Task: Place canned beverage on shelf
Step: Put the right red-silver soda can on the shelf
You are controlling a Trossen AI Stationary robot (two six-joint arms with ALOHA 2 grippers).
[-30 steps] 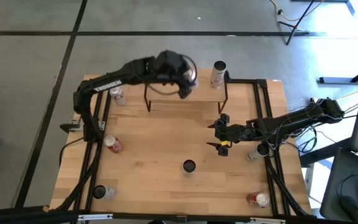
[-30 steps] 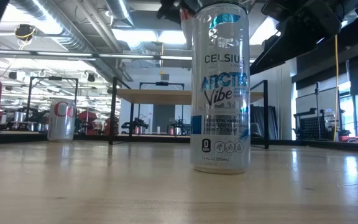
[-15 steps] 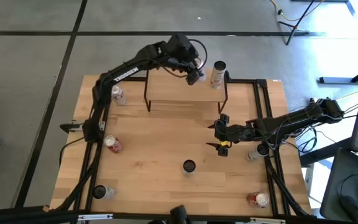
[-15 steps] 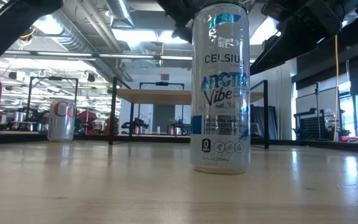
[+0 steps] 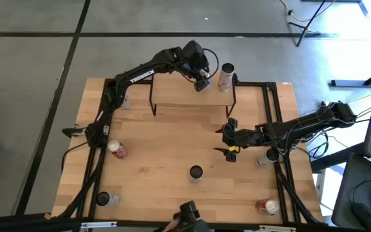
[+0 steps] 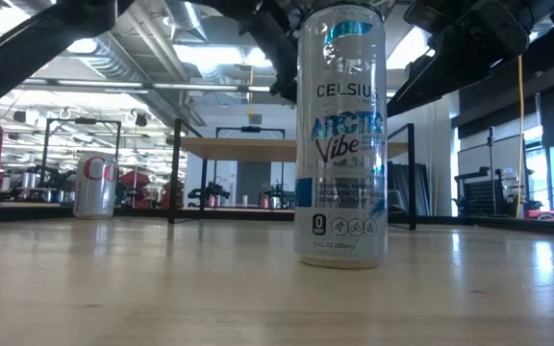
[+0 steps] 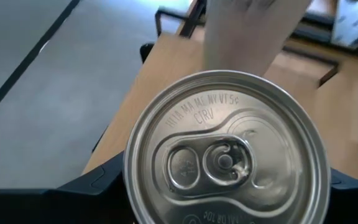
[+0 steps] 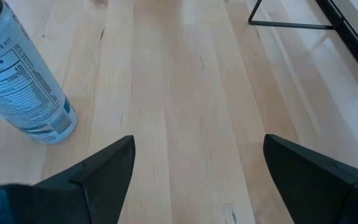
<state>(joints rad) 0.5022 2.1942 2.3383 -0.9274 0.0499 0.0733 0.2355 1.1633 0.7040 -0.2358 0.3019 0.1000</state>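
My left gripper (image 5: 200, 78) is shut on a silver-topped can (image 7: 225, 155) over the far right part of the shelf (image 5: 185, 96), a small wood-topped platform on black legs. A pale can (image 5: 225, 76) stands just to its right at the shelf's far right corner; I cannot tell what its base rests on. My right gripper (image 5: 229, 138) is open and empty above the table's right middle. A white and blue Celsius can (image 5: 196, 172) stands upright on the table and fills the low view (image 6: 341, 144). My left gripper pinches the can between its two fingers, one on each side of the wall just below the top rim (image 7: 132, 180). The can's top with its pull tab (image 7: 219, 162) faces the wrist camera. Whether the can's base touches the shelf cannot be told.
Other cans stand on the table: a red one (image 5: 116, 149) at the left, one (image 5: 103, 198) at the near left, a red one (image 5: 267, 206) at the near right, and one (image 5: 267, 156) under the right arm. Black frame rails (image 5: 279, 129) run along both sides.
My left gripper has carried the can toward the table's far edge and to the right, across the shelf toward the pale can, with the arm stretching out. The right arm has kept still.
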